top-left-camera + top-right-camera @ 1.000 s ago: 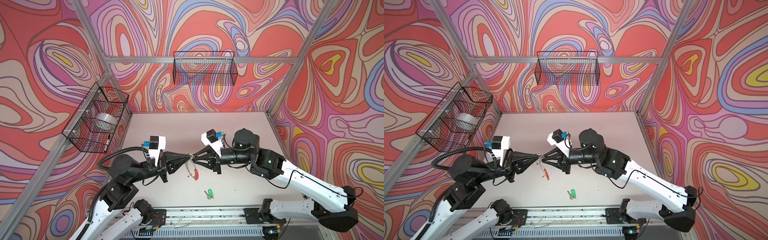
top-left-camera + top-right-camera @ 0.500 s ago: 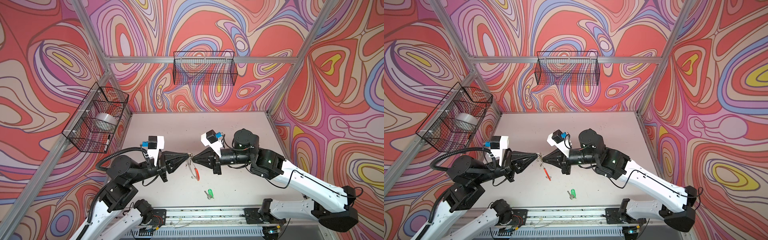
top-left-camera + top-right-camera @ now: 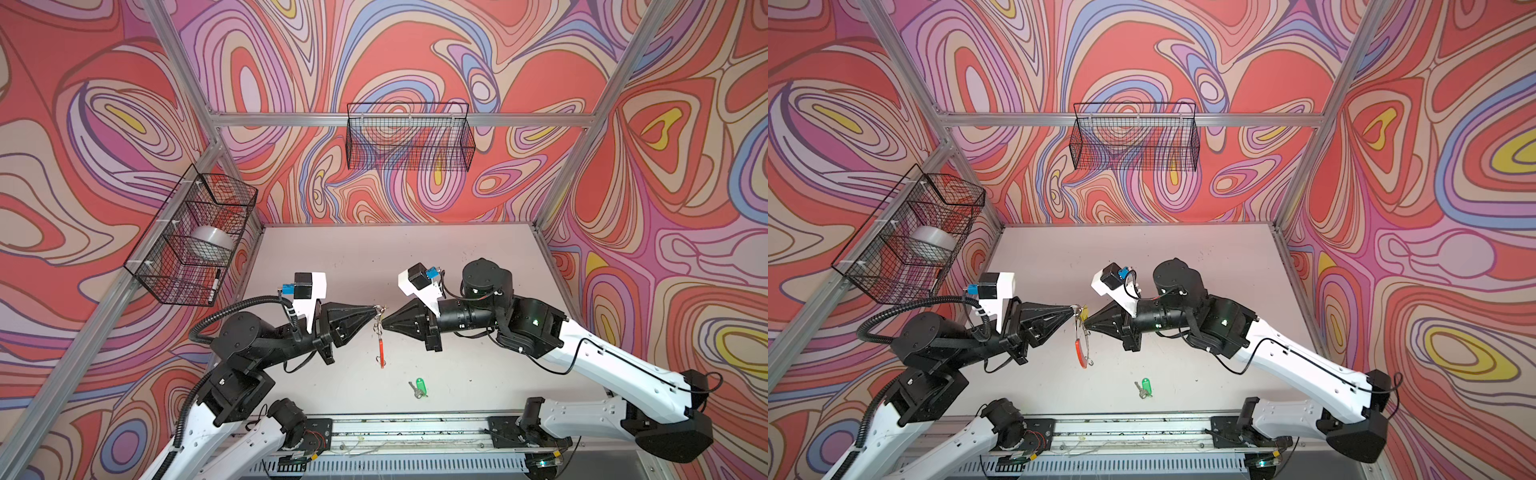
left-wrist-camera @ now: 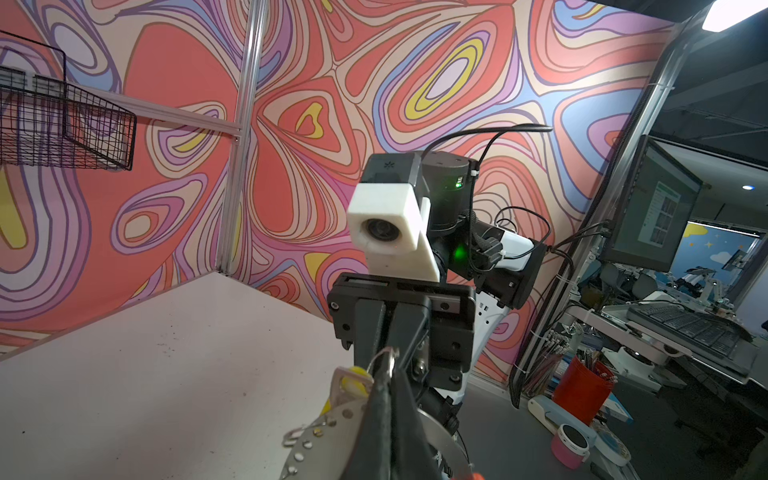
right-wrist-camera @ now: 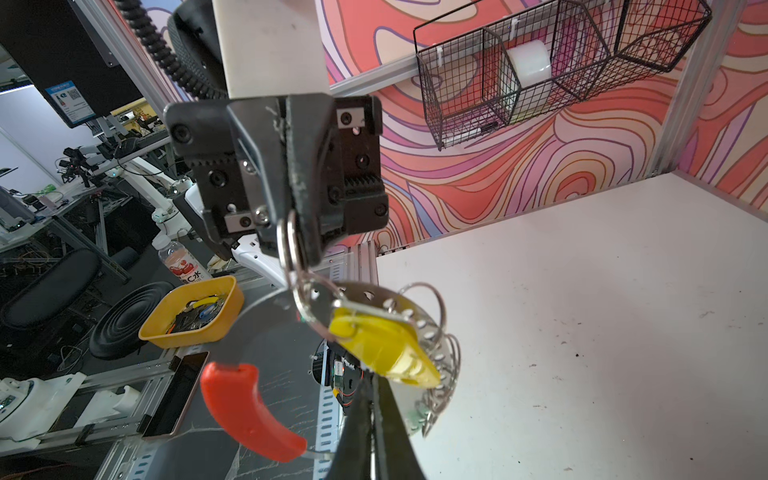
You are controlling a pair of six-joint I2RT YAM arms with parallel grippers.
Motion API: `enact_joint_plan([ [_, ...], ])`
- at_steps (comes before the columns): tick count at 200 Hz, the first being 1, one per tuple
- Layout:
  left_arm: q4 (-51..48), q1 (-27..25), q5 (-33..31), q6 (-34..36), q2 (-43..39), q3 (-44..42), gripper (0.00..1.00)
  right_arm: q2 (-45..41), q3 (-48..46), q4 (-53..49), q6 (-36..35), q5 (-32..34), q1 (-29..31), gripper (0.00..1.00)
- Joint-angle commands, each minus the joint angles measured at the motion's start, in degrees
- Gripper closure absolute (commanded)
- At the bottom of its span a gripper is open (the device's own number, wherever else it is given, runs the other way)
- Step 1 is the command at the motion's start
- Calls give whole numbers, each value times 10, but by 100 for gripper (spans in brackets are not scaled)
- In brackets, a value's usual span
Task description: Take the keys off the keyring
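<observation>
Left claw (image 3: pixel 376 308) pinches a small ring (image 5: pixel 291 241), and the keyring (image 3: pixel 380 347) hangs from it. Right claw (image 3: pixel 384 325) is by the yellow key (image 5: pixel 378 345); cannot tell if it grips. Green key (image 3: pixel 419 387) lies on the surface (image 3: pixel 457 257).

Brushed grey metal keyring (image 5: pixel 262 328), glossy red plastic segment (image 5: pixel 245 411), smooth yellow plastic tag (image 5: pixel 378 345), matt scuffed table (image 5: pixel 582 332)
</observation>
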Motion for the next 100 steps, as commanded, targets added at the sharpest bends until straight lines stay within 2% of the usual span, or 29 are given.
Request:
enact_joint_plan([
  [1, -8, -3, 15, 16, -4, 8, 100, -25, 13, -11, -7, 31, 1, 67],
  [11, -13, -3, 25, 18, -3, 11, 100, -36, 16, -8, -10, 39, 1, 60],
  [22, -19, -2, 32, 19, -1, 13, 100, -43, 23, -8, -13, 40, 1, 57],
  [70, -16, -3, 69, 16, 2, 16, 100, -31, 62, -29, -37, 34, 1, 49],
  [100, -17, -3, 68, 15, 5, 19, 100, -9, 73, -40, -42, 13, 2, 47],
])
